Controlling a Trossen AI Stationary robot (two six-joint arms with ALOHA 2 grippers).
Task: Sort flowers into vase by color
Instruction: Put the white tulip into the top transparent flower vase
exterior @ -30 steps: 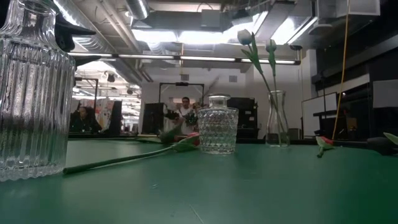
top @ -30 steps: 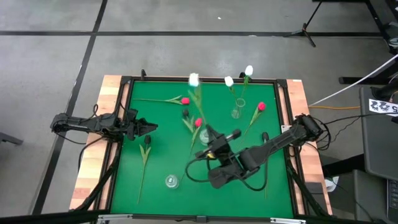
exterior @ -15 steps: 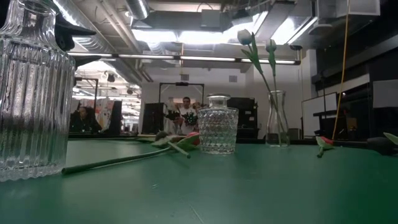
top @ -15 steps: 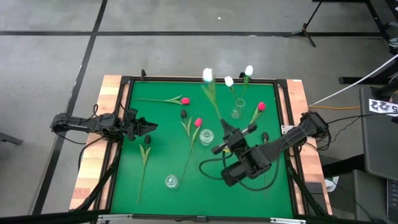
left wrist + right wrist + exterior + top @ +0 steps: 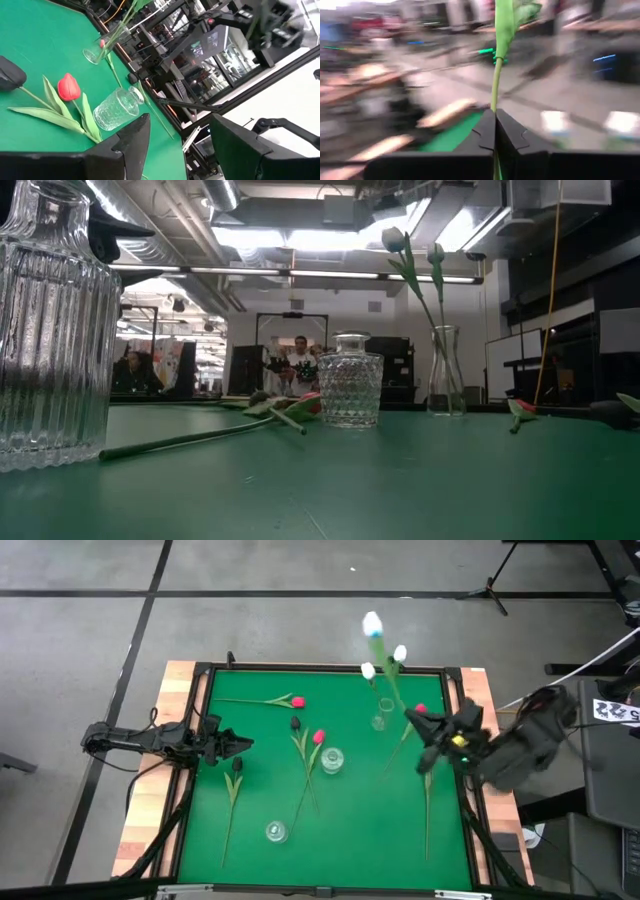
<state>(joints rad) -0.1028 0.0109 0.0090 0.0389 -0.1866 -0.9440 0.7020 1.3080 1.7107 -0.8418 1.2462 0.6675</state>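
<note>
While left gripper (image 5: 243, 745) idles agape, right gripper (image 5: 412, 717) pinches thin-stemmed white tulip (image 5: 373, 624), jaws clenched.

No words or numbers can be read clearly anywhere (the screens and tags are too blurred).

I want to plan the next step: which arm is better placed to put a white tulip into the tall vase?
The right. Its gripper is shut on a white tulip, lifted beside the tall vase that already holds two white ones. The left gripper is open and empty at the table's left edge.
</note>
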